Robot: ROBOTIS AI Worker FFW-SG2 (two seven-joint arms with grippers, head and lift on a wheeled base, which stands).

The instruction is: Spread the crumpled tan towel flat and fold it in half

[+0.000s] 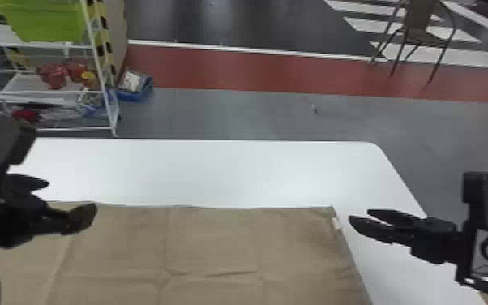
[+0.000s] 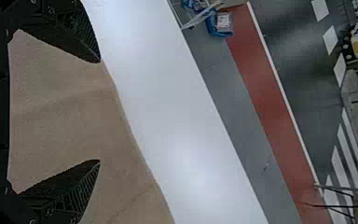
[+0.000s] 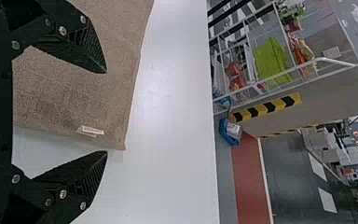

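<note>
The tan towel lies spread on the white table with light creases, its far edge nearly straight and a small white tag at its far right corner. Over its left part is my left gripper, open and holding nothing. My right gripper is just right of the tagged corner, fingers apart. In the left wrist view, the towel passes behind the open left gripper. From the right wrist, the towel's corner and tag show beyond the parted fingers of the right gripper.
The white table extends beyond the towel at the back and right, with a rounded far right corner. On the floor behind it are a white shelf rack at the left, a blue bin beside it, and a chair at the far right.
</note>
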